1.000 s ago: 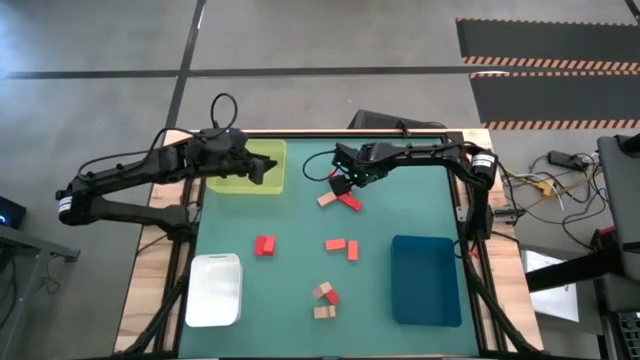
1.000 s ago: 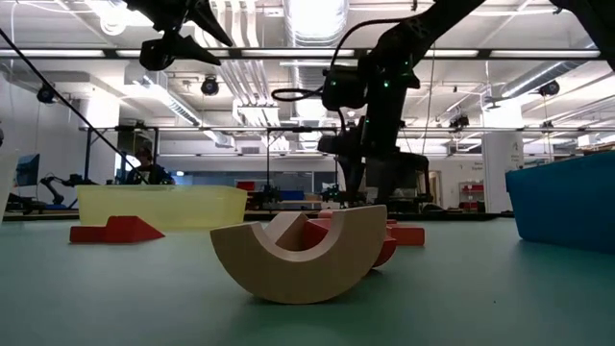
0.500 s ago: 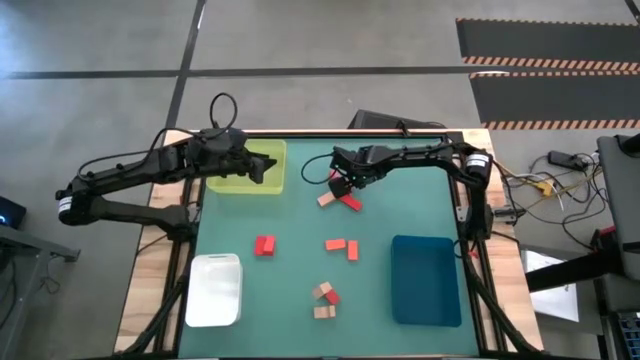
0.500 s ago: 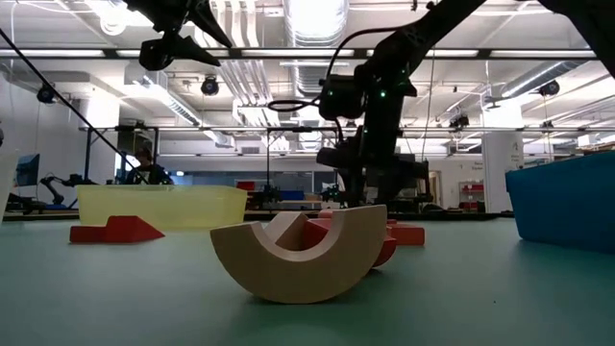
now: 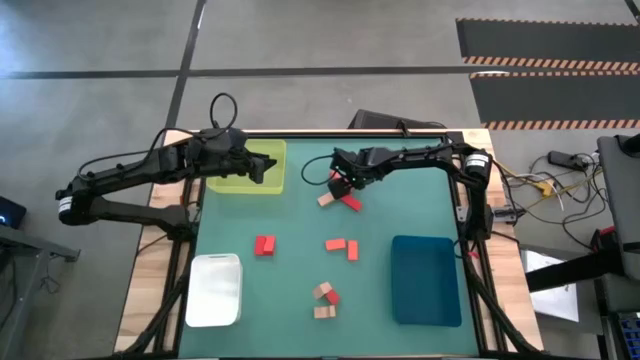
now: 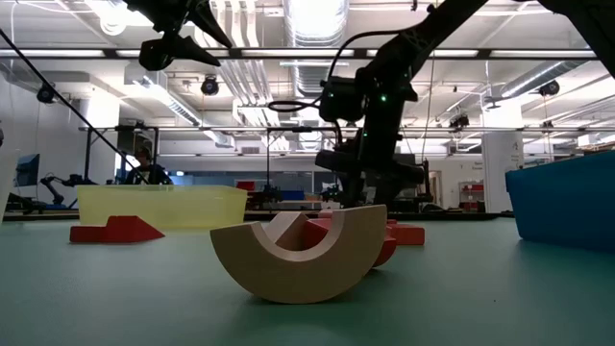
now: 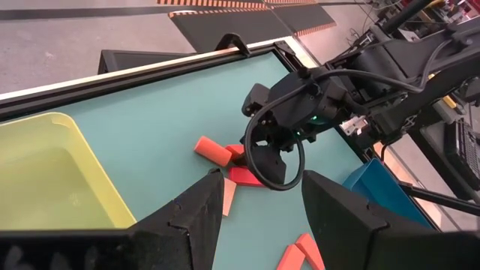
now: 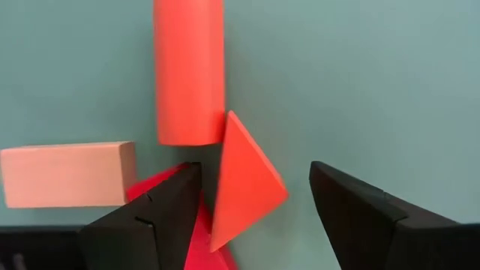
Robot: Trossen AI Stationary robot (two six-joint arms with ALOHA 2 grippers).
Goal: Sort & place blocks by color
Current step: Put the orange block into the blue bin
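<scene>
Right gripper [image 8: 251, 206] low over orange triangle [image 8: 244, 180], jaws apart; left gripper [image 5: 268, 168] above yellow-green tray [image 5: 225, 180], jaws apart.

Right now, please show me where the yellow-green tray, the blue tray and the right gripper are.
yellow-green tray [image 5: 246, 186]: high view, on its near rim.
blue tray [image 5: 426, 285]: high view, on its bare floor.
right gripper [image 8: 251, 187]: right wrist view, midway between its open fingertips, over the orange triangle block [image 8: 244, 180].
</scene>
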